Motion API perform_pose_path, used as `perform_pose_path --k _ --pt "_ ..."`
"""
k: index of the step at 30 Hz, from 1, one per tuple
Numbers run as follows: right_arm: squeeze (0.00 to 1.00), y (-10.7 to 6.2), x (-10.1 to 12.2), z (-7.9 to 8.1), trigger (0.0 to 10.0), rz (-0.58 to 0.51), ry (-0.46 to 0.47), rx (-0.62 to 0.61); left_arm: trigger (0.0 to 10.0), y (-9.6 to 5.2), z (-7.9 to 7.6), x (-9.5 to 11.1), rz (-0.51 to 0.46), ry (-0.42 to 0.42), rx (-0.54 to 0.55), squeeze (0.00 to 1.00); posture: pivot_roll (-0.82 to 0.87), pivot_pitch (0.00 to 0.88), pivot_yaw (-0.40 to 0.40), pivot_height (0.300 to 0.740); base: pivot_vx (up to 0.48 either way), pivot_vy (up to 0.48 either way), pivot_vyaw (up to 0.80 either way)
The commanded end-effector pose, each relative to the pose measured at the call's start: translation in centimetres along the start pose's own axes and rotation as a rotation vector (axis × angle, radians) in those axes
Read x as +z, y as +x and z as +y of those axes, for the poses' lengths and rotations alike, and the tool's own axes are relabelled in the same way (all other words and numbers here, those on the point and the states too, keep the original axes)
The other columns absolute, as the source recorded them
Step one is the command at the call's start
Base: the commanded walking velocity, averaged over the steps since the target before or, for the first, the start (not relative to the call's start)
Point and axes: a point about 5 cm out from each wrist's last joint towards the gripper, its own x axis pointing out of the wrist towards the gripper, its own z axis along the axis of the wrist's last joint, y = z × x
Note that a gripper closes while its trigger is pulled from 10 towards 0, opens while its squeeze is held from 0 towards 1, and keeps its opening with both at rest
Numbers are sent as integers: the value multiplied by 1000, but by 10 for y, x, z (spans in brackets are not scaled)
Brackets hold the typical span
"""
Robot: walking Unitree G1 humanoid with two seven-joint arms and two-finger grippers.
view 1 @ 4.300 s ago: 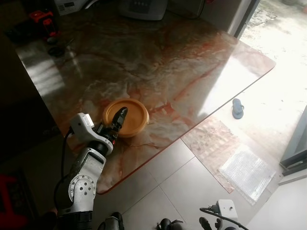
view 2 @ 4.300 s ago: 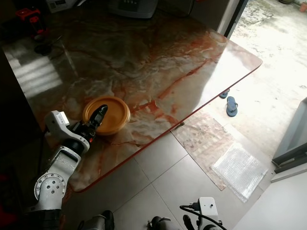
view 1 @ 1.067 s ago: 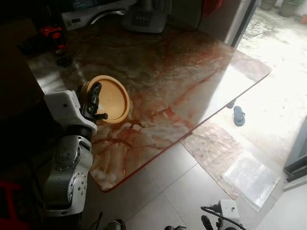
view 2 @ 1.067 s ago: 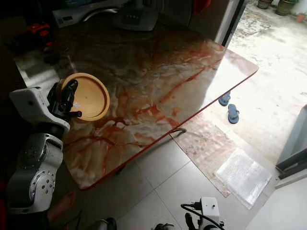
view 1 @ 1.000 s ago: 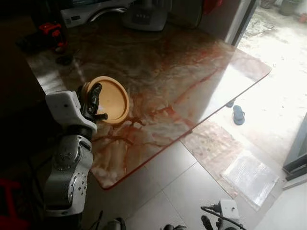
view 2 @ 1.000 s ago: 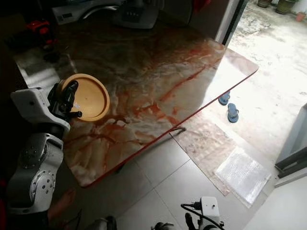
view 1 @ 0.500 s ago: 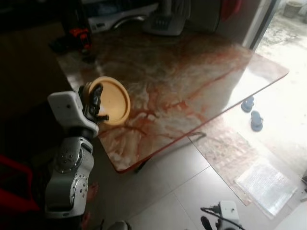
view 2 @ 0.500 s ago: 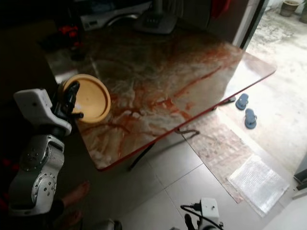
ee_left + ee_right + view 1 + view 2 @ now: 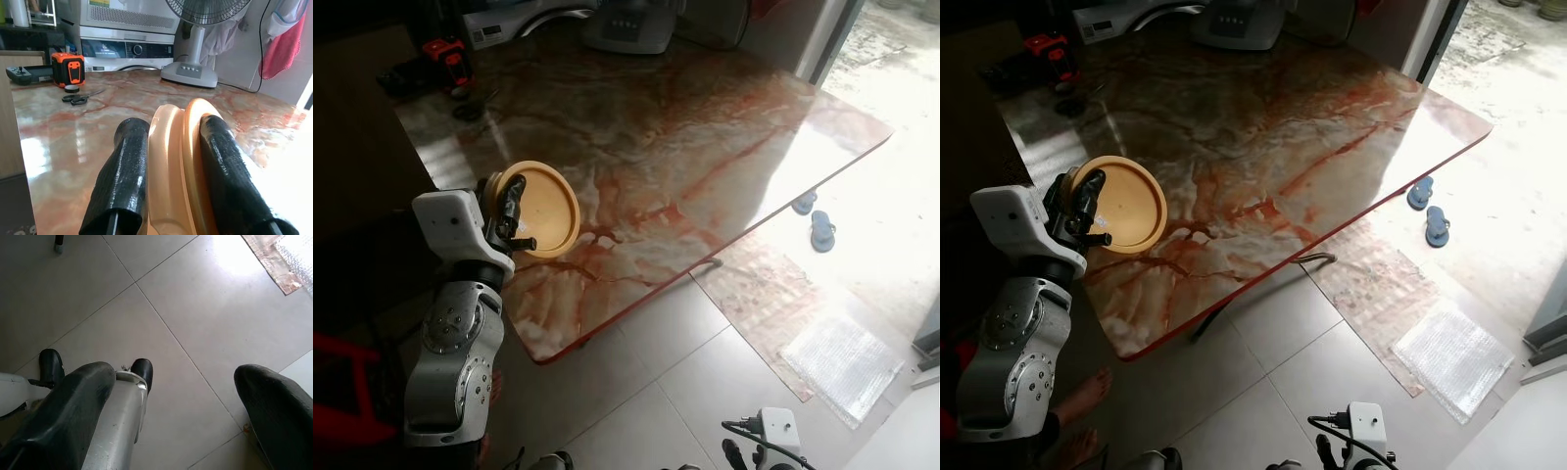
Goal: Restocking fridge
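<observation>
While raised, left end effector (image 9: 171,161) clamps orange bowl's (image 9: 546,206) rim.

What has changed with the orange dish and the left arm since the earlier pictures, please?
The left gripper has lifted the orange dish off the marble table, where it lay flat, and turned it on edge, carrying it back toward the table's near corner. The grip stays shut on its rim. The right gripper still hangs open over the floor.
</observation>
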Motion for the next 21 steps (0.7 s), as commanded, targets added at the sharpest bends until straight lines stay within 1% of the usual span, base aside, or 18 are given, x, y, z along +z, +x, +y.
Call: perform_pose_path --k 1,21 --pt "0 -2 -7 -2 10000 18 12 -10 10000 -1 0 1 -3 9 -4 0 47 178 -39 740 -262 0 0" --pt "0 -2 -7 -2 10000 12 13 -11 10000 -1 -1 -3 8 7 -18 0 43 152 -38 740 -266 0 0"
